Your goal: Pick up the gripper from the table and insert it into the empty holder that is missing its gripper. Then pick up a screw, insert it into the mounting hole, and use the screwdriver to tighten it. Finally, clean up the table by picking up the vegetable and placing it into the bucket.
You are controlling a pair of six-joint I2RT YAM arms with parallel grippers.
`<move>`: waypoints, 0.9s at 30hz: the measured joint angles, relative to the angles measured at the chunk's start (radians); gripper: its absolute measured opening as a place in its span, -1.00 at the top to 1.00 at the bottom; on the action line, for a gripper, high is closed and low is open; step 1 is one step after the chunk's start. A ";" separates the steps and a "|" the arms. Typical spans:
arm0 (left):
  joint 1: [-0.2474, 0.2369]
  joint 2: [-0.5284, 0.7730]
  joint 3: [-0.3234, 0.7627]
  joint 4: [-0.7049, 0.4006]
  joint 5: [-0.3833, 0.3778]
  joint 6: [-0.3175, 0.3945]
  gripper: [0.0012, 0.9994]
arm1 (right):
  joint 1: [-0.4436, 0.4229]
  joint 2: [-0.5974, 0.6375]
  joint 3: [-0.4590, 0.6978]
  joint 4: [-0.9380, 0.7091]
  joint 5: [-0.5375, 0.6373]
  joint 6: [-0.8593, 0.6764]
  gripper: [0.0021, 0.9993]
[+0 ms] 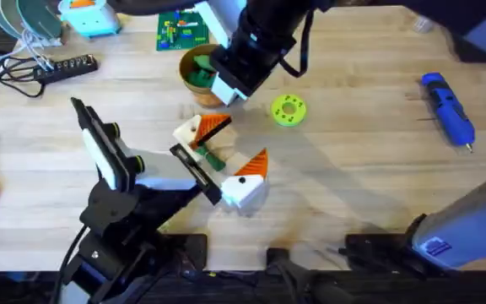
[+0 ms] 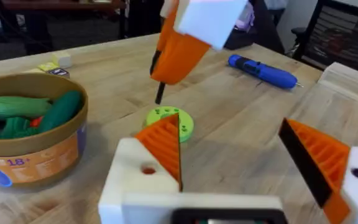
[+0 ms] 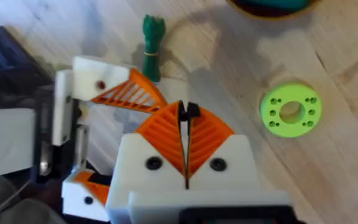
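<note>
The right arm is crossing the top of the overhead view as a dark, blurred bulk, and it is covering part of the bucket (image 1: 194, 66). The tip of the right gripper (image 3: 186, 118) is pinching a thin black piece, which is looking like a screw (image 2: 160, 93), though it is too small to be sure; the ribbed orange pads are pressing flat together around it. It is hanging to one side of the lime-green disc (image 2: 169, 122), a flat ring with small holes.

The left gripper (image 1: 236, 143) is hovering over the wooden table (image 1: 353, 186) with its white, orange-tipped wedge fingers spreading wide and holding nothing. The slim dark green vegetable (image 1: 213, 158) is lying on the table near these fingers, partly hidden by one of them.

The round bucket is holding smooth, plump green toys. The blue screwdriver (image 1: 447, 106) is lying well apart at the table's right side.
</note>
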State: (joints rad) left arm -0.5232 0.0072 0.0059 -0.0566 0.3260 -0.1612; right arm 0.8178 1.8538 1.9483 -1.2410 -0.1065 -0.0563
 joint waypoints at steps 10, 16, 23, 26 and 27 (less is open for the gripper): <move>0.000 0.000 0.000 0.000 0.000 0.000 -0.99 | 0.042 0.000 0.123 -0.062 -0.008 0.016 0.99; 0.000 0.000 0.000 0.000 0.000 0.000 -0.99 | 0.073 0.000 0.129 -0.065 -0.015 0.026 0.99; 0.000 0.000 0.000 0.000 0.004 0.005 -0.99 | 0.118 0.000 0.129 -0.064 -0.016 0.026 0.99; 0.000 0.000 0.000 0.001 0.029 0.032 -0.99 | 0.125 0.000 0.129 -0.064 -0.018 0.026 0.99; 0.000 0.000 0.000 0.001 0.036 0.041 -0.99 | 0.127 0.000 0.129 -0.064 -0.019 0.026 0.99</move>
State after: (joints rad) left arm -0.5232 0.0073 0.0059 -0.0559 0.3622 -0.1203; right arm 0.9443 1.8542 2.0769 -1.3052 -0.1251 -0.0303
